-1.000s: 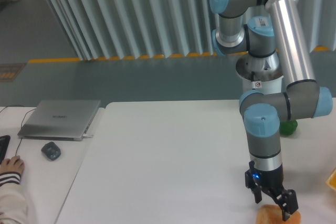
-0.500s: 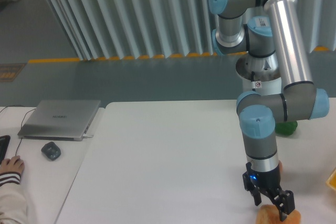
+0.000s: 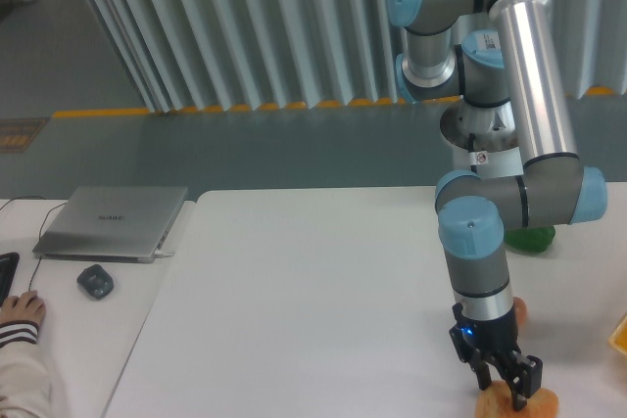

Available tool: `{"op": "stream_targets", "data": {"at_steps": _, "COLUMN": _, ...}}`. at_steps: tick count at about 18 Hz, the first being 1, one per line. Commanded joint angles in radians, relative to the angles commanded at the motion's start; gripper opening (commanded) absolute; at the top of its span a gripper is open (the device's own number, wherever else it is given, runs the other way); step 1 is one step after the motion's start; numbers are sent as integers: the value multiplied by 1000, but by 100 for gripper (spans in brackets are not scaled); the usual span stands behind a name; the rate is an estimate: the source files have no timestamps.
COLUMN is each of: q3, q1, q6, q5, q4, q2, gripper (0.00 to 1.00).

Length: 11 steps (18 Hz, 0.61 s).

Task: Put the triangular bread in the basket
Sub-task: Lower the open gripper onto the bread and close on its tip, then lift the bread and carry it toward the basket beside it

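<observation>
now the gripper point(image 3: 507, 389) has slid a little left and lower than a second ago, its fingers straddling the triangular bread point(image 3: 511, 402) at the table's point(image 3: 313, 301) near edge; whether they pinch it i cannot tell. a reddish-brown egg point(image 3: 519, 312) has come into sight beside the arm. behind lie a green object point(image 3: 530, 238), a laptop point(image 3: 113, 222) and a mouse point(image 3: 95, 282) at left, with ribbed grey wall panels beyond. the bread's lower part is cut off by the frame.
</observation>
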Motion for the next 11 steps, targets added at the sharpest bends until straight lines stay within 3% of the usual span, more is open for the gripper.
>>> {"op": "stream_targets", "data": {"at_steps": 2, "q3": 2, "q1": 0, "q6": -2, "q5": -2, "q4": 0, "q2": 2, "gripper": 35}}
{"op": "stream_targets", "data": {"at_steps": 4, "q3": -2, "q1": 0, "q6": 0, "q5": -3, "q4": 0, "q2": 5, "gripper": 18}}
{"op": "stream_targets", "data": {"at_steps": 7, "q3": -2, "q1": 2, "q6": 3, "q5": -9, "q4": -2, "q2": 14, "gripper": 18}}
{"op": "stream_targets", "data": {"at_steps": 11, "q3": -5, "q1": 8, "q6": 3, "q5": -75, "q4": -6, "q2": 67, "gripper": 18}}
